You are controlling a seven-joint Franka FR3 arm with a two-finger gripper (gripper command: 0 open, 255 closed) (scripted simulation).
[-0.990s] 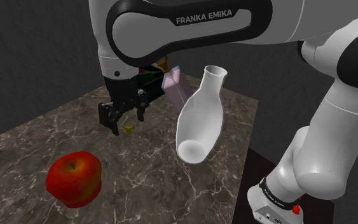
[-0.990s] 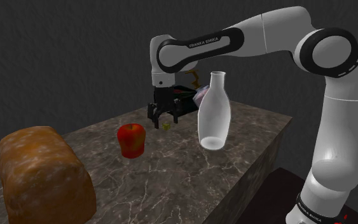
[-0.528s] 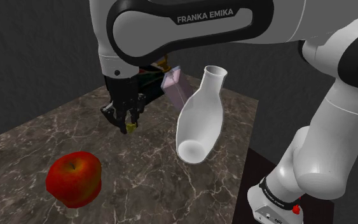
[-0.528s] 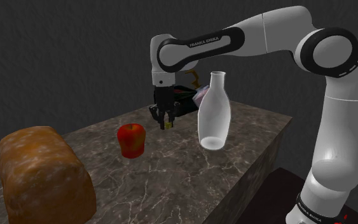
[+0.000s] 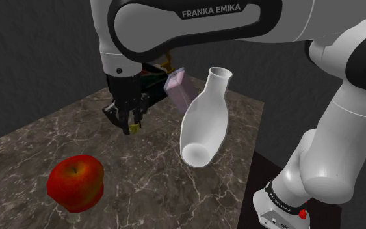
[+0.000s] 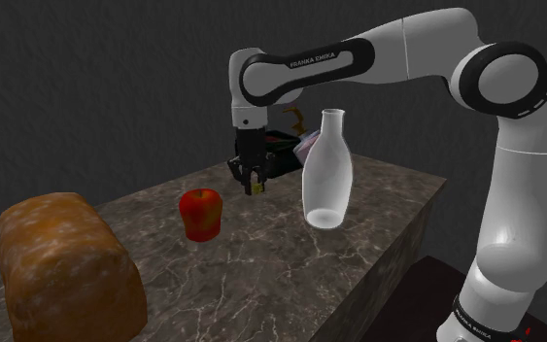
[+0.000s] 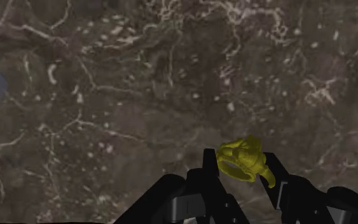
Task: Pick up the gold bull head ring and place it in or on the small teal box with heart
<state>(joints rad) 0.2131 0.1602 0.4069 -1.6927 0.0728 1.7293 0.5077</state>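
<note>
The end effector (image 7: 239, 160) is pointing down at the dark, white-veined marble worktop (image 5: 149, 185). Its two black fingers (image 7: 208, 167) are pressing in from either side on the gold bull head ring (image 7: 242, 160), so it is gripping the ring. In the wrist view the ring is showing as a small, lumpy, bright yellow-gold piece. It has a rounded head, a band curving beneath it and a horn-like tip sticking out toward one finger. In the shoulder view it is appearing as a tiny yellowish speck at the fingertips, close over the marble. Whether it is touching the surface cannot be told.

In the shoulder view a white bottle (image 5: 204, 120) with a flared neck is standing on the worktop, and the end effector with the ring is hanging to the bottle's left, near it but apart. A red apple (image 5: 75, 182) is lying further left of the bottle and nearer the camera. A pale lilac boxy object (image 5: 177, 84) is sitting just behind the bottle's neck. Beside that, a dark object (image 5: 152, 73) is lying partly hidden by the arm. In the second exterior view a brown bread loaf (image 6: 67, 267) is resting well to the left of the bottle, beyond the apple.
</note>
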